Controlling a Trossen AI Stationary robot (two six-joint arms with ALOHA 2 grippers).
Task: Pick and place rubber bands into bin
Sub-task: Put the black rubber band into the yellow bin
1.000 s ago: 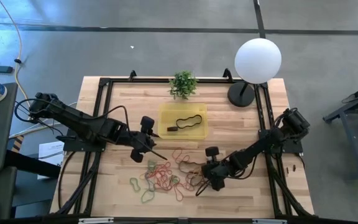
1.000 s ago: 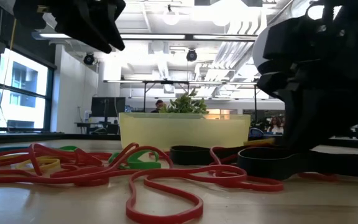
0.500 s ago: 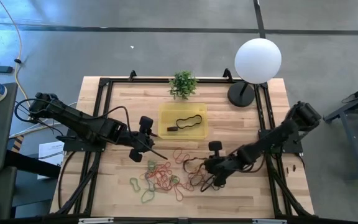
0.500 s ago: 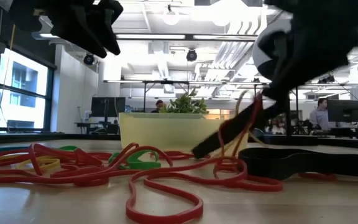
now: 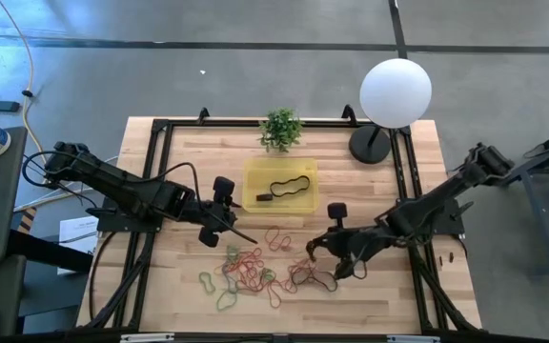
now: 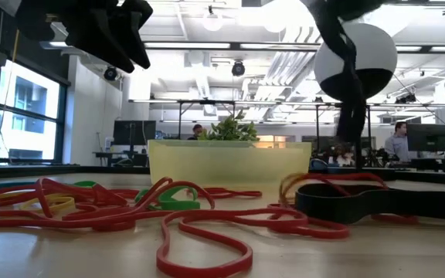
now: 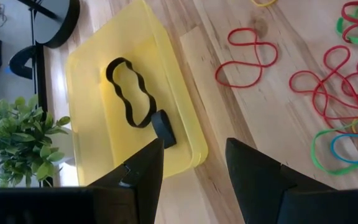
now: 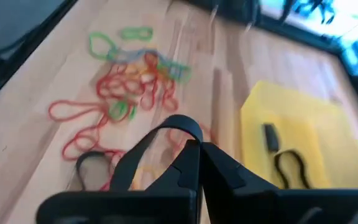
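Note:
The rubber bands lie in a loose red, green and orange heap on the wood near the table's front; they also show in the low view. The yellow bin sits behind them with two black bands on its floor. My right gripper hovers over the right end of the heap, shut on a black rubber band. My left gripper waits open left of the bin, above the table. My right gripper pinches the black band between its two fingertips at one end of the loop, coming slanting down from the table's right. The loop arches out from the fingertips and curves back beside the fingers, lifted off the wood.
Another black band lies on the table at the heap's right end. A small potted plant stands behind the bin. A white globe lamp stands at the far right corner. Black frame rails run along the table's sides.
My right gripper has risen from the heap's right end and drawn toward the far edge, its arm swinging up and to the right. The black band it holds has come up with it: one end still trailed on the table half a second ago, and now it hangs clear.

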